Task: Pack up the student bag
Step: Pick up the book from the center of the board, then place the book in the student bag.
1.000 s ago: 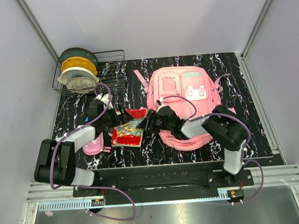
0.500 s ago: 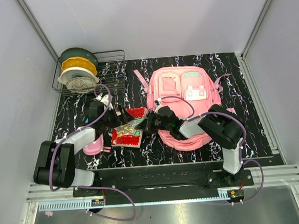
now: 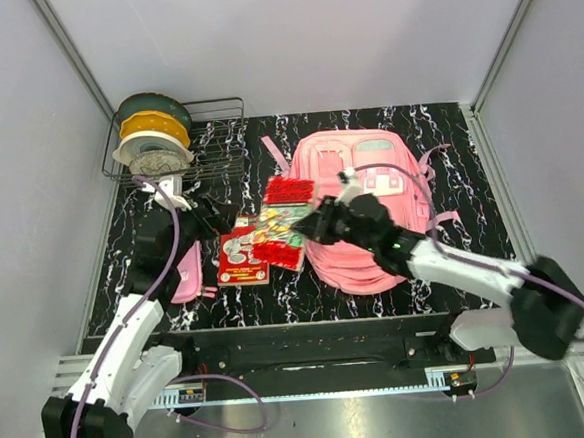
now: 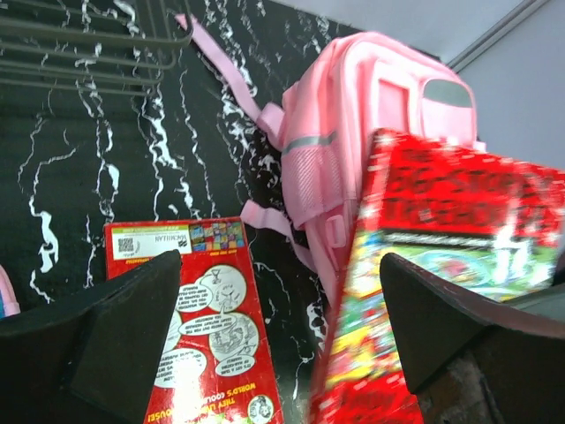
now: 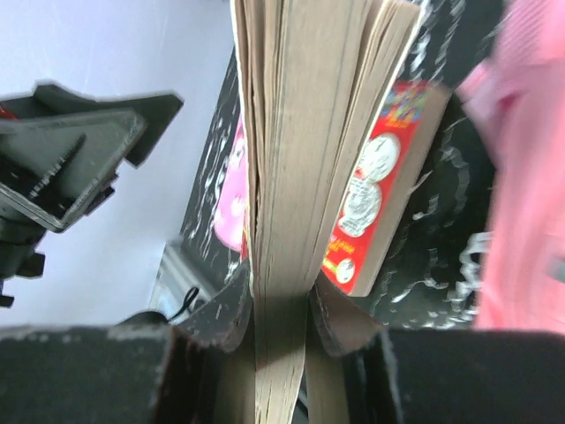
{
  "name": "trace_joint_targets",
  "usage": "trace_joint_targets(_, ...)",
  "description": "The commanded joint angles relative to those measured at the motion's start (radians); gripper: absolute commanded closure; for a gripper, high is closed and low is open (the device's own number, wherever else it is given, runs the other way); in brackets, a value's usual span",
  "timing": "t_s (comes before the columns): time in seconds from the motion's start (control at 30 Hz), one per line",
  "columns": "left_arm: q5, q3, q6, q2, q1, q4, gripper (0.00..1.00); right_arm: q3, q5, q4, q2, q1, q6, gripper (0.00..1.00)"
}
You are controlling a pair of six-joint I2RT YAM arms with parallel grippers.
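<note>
Fingers (image 5: pixel 228 314) of the right gripper (image 5: pixel 281 311) fill the bottom of the right wrist view, clenched on the tan page edge of a thick book (image 5: pixel 291 159) that stands on end between them. This view shows that grip, and from above the jaws show at the book's edge too. Beyond the pages it catches a second book (image 5: pixel 380 203) lying flat, a blurred pink pencil case (image 5: pixel 231 194), and the left gripper (image 5: pixel 71 159) hanging in the air with nothing in it.

The left wrist view confirms this: its two dark fingers (image 4: pixel 106 344) are spread wide, with the flat book's red cartoon cover below and between them and touching neither. To the right, the held book's red cover rises tilted off the surface.

From above, the held book hovers just beside the left side of the student bag (image 3: pixel 370 188). The bag lies flat on its back in the middle-right of the table (image 3: pixel 475 256), pockets up, with a strap trailing toward the rear left. The table top is black with white marbling. At its far-left corner a wire rack (image 3: pixel 221 134) holds dishes (image 3: pixel 151 134). Plain pale walls (image 3: pixel 310 47) with metal corner rails enclose the cell.
</note>
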Motion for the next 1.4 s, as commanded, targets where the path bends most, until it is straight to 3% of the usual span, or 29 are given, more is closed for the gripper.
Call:
trace_joint_targets(0.0,0.024,0.027,0.007,-0.035,-0.002,0.054,0.01,-0.079,0.208,-0.265,-0.328,-0.114,-0.104,1.00)
trace_joint_targets(0.1,0.222,0.013,-0.006,-0.003,-0.014,0.180,0.01,-0.119,0.278,-0.455,-0.578,-0.212,-0.156,1.00)
trace_joint_targets(0.17,0.272,0.037,0.039,0.063,-0.052,0.205,0.01,-0.091,0.317,-0.561,-0.701,-0.295,-0.175,1.00)
trace_joint_targets(0.3,0.204,0.168,0.246,0.207,-0.325,0.098,0.01,0.008,0.416,-0.842,-0.749,-0.384,-0.221,1.00)
trace_joint_targets(0.47,0.167,0.251,0.432,0.335,-0.500,0.106,0.01,0.110,0.561,-0.988,-0.775,-0.473,-0.276,1.00)
trace_joint_targets(0.53,0.214,0.309,0.479,0.412,-0.565,0.115,0.01,0.131,0.577,-1.024,-0.792,-0.490,-0.284,1.00)
trace_joint_targets(0.63,0.174,0.434,0.614,0.532,-0.680,-0.007,0.01,0.157,0.603,-1.061,-0.802,-0.495,-0.287,1.00)
trace_joint_targets(1.0,0.326,0.519,0.662,0.789,-0.751,0.077,0.02,0.209,0.631,-1.142,-0.819,-0.498,-0.265,1.00)
trace_joint_targets(1.37,0.332,0.674,0.688,0.956,-0.823,-0.044,0.14,0.200,0.617,-1.157,-0.864,-0.498,-0.242,1.00)
